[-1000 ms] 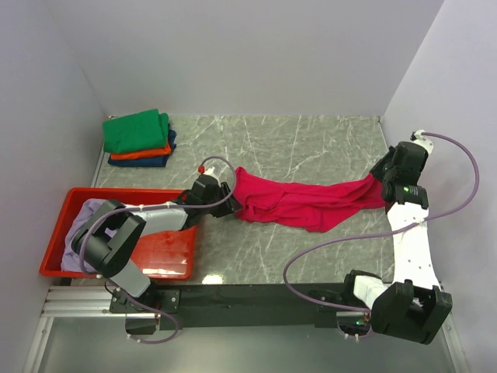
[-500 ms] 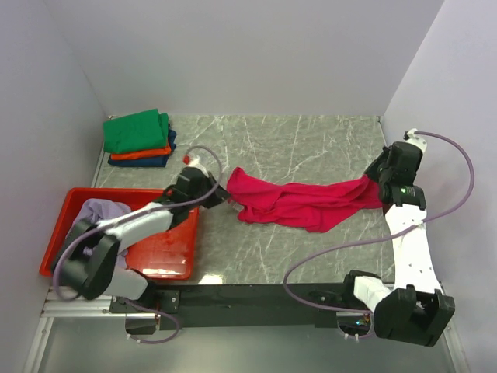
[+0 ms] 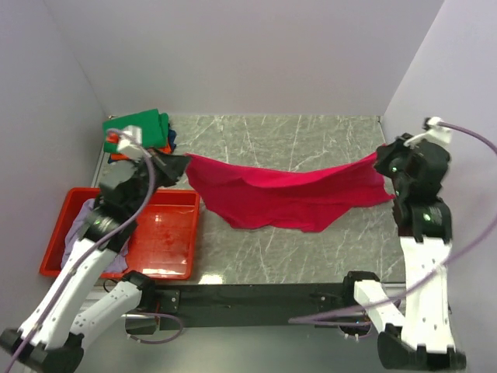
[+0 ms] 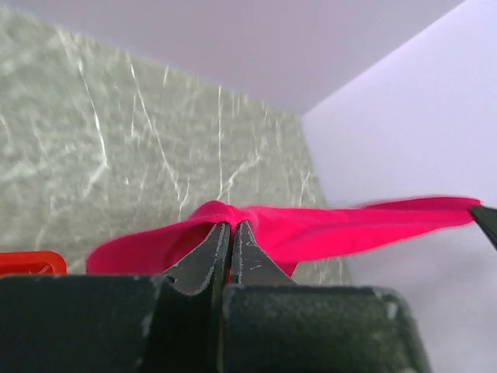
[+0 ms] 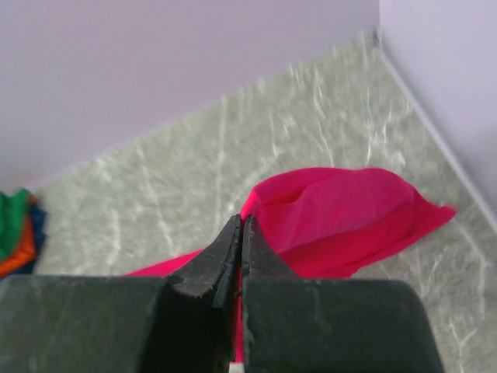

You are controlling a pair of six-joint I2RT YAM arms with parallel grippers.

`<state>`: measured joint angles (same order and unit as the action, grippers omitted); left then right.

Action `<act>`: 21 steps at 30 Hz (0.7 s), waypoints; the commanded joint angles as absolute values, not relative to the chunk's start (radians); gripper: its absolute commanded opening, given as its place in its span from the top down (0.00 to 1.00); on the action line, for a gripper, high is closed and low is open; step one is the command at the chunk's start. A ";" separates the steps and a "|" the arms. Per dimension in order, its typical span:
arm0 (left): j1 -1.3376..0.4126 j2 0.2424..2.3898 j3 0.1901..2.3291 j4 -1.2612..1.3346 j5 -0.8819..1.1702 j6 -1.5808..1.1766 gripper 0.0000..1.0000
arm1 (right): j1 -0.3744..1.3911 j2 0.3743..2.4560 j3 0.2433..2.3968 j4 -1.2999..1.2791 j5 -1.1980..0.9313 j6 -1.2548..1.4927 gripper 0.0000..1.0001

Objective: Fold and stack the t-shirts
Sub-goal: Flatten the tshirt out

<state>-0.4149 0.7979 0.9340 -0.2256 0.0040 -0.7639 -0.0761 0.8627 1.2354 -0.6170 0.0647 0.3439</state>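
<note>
A crimson-pink t-shirt (image 3: 283, 194) hangs stretched above the marble table between both grippers. My left gripper (image 3: 185, 163) is shut on its left end, which shows as a pink fold (image 4: 225, 211) at the fingertips in the left wrist view. My right gripper (image 3: 379, 158) is shut on the right end, with the cloth (image 5: 342, 217) sagging below it. Folded green (image 3: 140, 129), orange and dark blue t-shirts sit stacked at the back left. A pale lavender t-shirt (image 3: 78, 229) lies in the red tray.
The red plastic tray (image 3: 163, 233) stands at the front left, overhanging the table's edge. White walls close in the table at the back and both sides. Cables loop from both arms.
The left gripper closed on the shirt's left end and lifted up and left. The right arm rose too. The shirt went from lying on the table to hanging spread between them.
</note>
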 commanded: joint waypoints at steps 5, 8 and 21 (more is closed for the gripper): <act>-0.407 0.680 1.264 -0.466 -0.106 -0.667 0.99 | -0.052 0.697 1.505 -0.752 0.084 0.334 1.00; -0.407 0.658 1.394 -0.517 -0.107 -0.647 0.99 | -0.052 0.667 1.616 -0.801 0.069 0.348 1.00; -0.408 0.701 1.801 -0.601 -0.008 -0.612 1.00 | -0.052 0.706 2.088 -0.951 0.132 0.334 1.00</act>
<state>-0.4126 0.6548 1.7607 -0.5888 -0.0429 -0.6422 -0.0582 0.6609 2.0712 -0.9215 0.0975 0.3458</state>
